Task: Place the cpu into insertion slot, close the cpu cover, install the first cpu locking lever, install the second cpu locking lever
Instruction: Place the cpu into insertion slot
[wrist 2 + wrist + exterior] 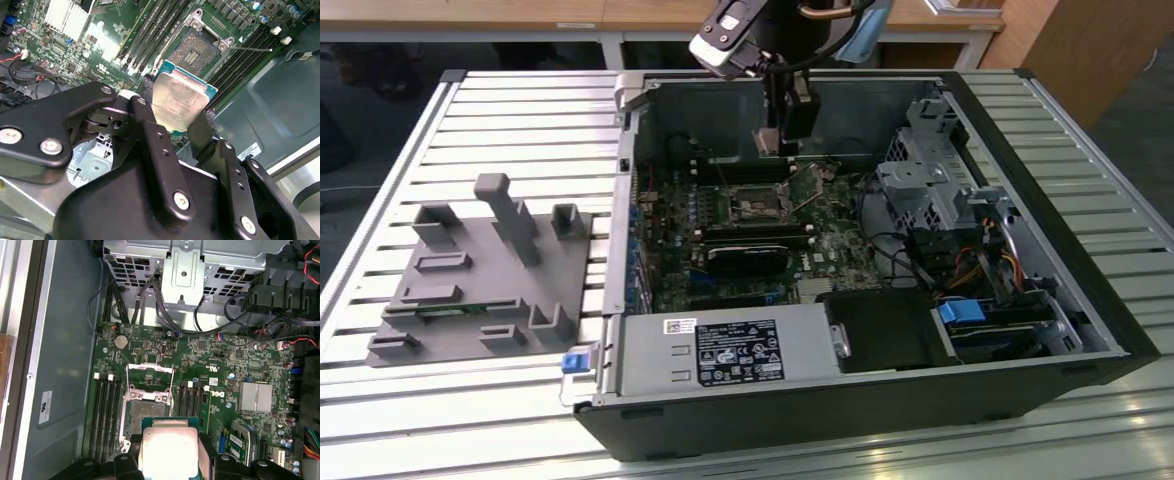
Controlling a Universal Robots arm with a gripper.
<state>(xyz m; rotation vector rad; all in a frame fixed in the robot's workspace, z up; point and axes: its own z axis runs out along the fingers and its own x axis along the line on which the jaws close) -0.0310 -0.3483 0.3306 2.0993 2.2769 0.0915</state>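
Note:
My gripper (175, 125) is shut on the cpu (181, 100), a small square chip with a pale silvery face and a green edge, clamped between two black fingers (145, 117). The cpu (169, 449) hangs tilted just short of the insertion slot (145, 415), apart from it. That slot (202, 46) is a dark square socket on the green board, and it lies uncovered. The cpu cover (149, 397) stands flipped up from its hinge. In the exterior view the gripper (777, 148) hovers over the back of the motherboard, above the slot (755, 207).
Long black memory slots (106, 415) flank the socket on both sides. A thin metal lever rod (252, 48) sticks out beside it. The drive cage (934, 180) and cables fill the exterior view's right of the case. A grey fixture block (480, 275) sits on the slatted table.

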